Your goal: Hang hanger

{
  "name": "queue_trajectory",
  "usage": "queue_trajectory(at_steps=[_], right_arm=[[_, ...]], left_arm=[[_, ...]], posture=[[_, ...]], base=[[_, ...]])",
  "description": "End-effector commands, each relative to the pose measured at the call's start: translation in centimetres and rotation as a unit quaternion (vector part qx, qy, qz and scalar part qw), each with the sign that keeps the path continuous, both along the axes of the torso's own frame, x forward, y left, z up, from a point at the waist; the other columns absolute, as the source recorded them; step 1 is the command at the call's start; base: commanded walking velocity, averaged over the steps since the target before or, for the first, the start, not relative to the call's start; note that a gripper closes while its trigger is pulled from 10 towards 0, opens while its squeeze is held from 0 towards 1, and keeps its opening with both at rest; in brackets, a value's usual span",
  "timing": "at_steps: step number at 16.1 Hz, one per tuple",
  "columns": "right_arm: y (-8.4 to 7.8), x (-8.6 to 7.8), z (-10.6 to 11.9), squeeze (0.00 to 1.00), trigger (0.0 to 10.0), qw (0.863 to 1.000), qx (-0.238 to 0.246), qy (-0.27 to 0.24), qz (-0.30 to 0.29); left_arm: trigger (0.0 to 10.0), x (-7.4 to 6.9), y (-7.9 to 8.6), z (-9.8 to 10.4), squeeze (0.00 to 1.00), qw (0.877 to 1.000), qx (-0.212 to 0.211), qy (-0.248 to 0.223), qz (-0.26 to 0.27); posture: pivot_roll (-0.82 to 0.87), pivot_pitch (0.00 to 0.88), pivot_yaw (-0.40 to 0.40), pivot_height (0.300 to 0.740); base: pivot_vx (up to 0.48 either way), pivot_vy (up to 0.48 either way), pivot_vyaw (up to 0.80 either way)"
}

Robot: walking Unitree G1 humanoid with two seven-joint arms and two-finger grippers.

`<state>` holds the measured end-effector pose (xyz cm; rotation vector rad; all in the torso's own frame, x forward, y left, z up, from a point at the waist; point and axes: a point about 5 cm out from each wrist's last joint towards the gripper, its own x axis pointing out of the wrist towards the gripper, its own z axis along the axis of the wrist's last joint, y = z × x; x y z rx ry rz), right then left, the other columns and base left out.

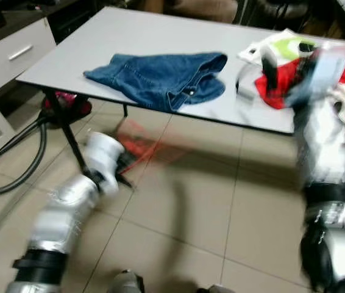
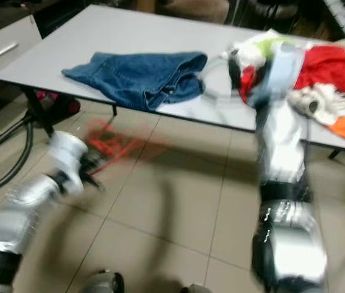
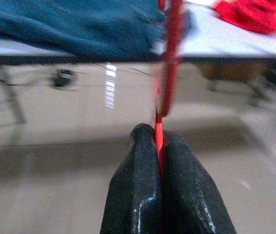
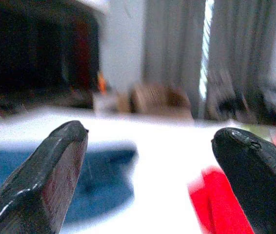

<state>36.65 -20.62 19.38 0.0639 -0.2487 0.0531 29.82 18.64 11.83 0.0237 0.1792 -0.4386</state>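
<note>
A red hanger (image 3: 169, 53) is held low over the tiled floor (image 1: 233, 201), in front of the table (image 1: 130, 36), its thin bar pinched between the closed fingers of the left gripper (image 3: 160, 141). The hanger is judged light, stiff and somewhat slick, so a firm pinch on a straight section near the hook is advised, to keep it from pivoting. In the head views it is reduced by motion blur to a red smear (image 1: 139, 143), and its hook and full outline cannot be made out. The right gripper (image 4: 147, 161) is raised over the table with its fingers spread apart and nothing between them. Blue jeans (image 1: 160, 76) and a heap of red, white and orange clothes (image 2: 325, 79) lie on the tabletop. A dark hose (image 1: 8, 155), possibly a vacuum cleaner's, curves beside the table leg. No rail is discernible.
</note>
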Motion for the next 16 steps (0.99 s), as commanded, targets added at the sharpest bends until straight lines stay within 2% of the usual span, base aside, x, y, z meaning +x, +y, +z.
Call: queue_trajectory(at_steps=[1, 2, 4, 5, 7, 8, 9, 10, 11, 12, 13, 15, 16], right_arm=[[0.7, -0.4, -1.6, 1.00, 10.0, 1.000, -0.002, 0.024, 0.000], [2.0, -0.6, -2.3, 1.00, 10.0, 0.999, -0.014, 0.027, 0.015], [2.7, -0.3, -1.9, 1.00, 10.0, 0.999, -0.035, 0.014, 0.016], [3.3, -0.3, -2.1, 0.00, 10.0, 0.999, -0.038, 0.014, 0.022], [3.8, -1.1, -3.7, 0.00, 10.0, 0.999, -0.019, 0.043, 0.020], [3.8, -2.1, -5.1, 0.00, 10.0, 0.998, -0.007, 0.067, -0.001], [3.6, -3.3, -6.1, 0.00, 10.0, 0.997, -0.008, 0.078, -0.026], [3.3, -5.3, -7.7, 0.00, 10.0, 0.994, -0.022, 0.095, -0.044], [3.0, -6.5, -8.5, 0.00, 10.0, 0.993, -0.035, 0.101, -0.050], [2.5, -7.5, -9.1, 0.00, 10.0, 0.991, -0.056, 0.106, -0.060], [2.4, -8.0, -9.6, 0.00, 10.0, 0.989, -0.063, 0.115, -0.062], [3.7, -8.1, -10.4, 0.00, 10.0, 0.988, -0.067, 0.134, -0.037], [4.4, -7.7, -10.2, 0.00, 10.0, 0.989, -0.069, 0.127, -0.022]], left_arm=[[0.0, -0.3, -0.4, 0.3, 0.00, 1.000, -0.016, -0.007, 0.013], [0.0, -0.6, -1.0, 0.7, 0.00, 1.000, -0.023, -0.018, 0.003], [0.0, -0.7, -1.5, 0.5, 0.00, 1.000, -0.019, -0.018, 0.009], [0.0, -0.9, -1.5, 0.3, 0.00, 0.999, -0.016, -0.019, 0.026], [0.0, -1.0, -0.9, 0.4, 0.00, 0.993, -0.032, -0.032, 0.111], [0.0, -1.6, -0.2, 0.8, 0.00, 0.982, -0.052, -0.047, 0.175], [0.0, -2.4, 0.2, 1.0, 0.00, 0.973, -0.058, -0.054, 0.216], [6.6, -3.6, 0.6, 1.3, 0.00, 0.966, -0.049, -0.062, 0.247], [10.0, -4.4, 0.7, 1.7, 0.00, 0.962, -0.032, -0.074, 0.260], [10.0, -4.8, -0.1, 2.6, 0.00, 0.964, -0.012, -0.100, 0.247], [10.0, -4.9, -0.6, 2.6, 0.00, 0.966, -0.014, -0.103, 0.238], [10.0, -4.3, -0.8, 1.7, 0.00, 0.965, -0.034, -0.080, 0.246], [10.0, -4.0, -1.0, 1.8, 0.00, 0.966, -0.045, -0.088, 0.237]], posture=[[0.05, 0.046, -0.015, 0.740], [0.06, 0.051, -0.016, 0.740], [0.07, 0.051, -0.020, 0.740], [0.07, 0.052, -0.020, 0.740], [0.07, 0.049, -0.017, 0.740], [0.07, 0.049, -0.016, 0.740], [0.06, 0.047, -0.015, 0.740], [0.06, 0.051, -0.015, 0.740], [0.05, 0.056, -0.018, 0.740], [0.05, 0.067, -0.030, 0.740], [0.06, 0.067, -0.031, 0.740], [0.06, 0.073, -0.027, 0.740], [0.06, 0.069, -0.022, 0.740]], base=[[0.000, 0.000, 0.00], [0.000, 0.000, 0.00], [0.000, 0.000, 0.00], [0.000, 0.000, 0.00], [0.000, 0.000, 0.00], [0.000, 0.000, 0.00], [0.000, 0.000, 0.00], [0.000, 0.000, 0.00], [0.000, 0.000, 0.00], [0.000, 0.000, 0.00], [0.000, 0.000, 0.00], [0.000, 0.000, 0.00], [0.000, 0.000, 0.00]])
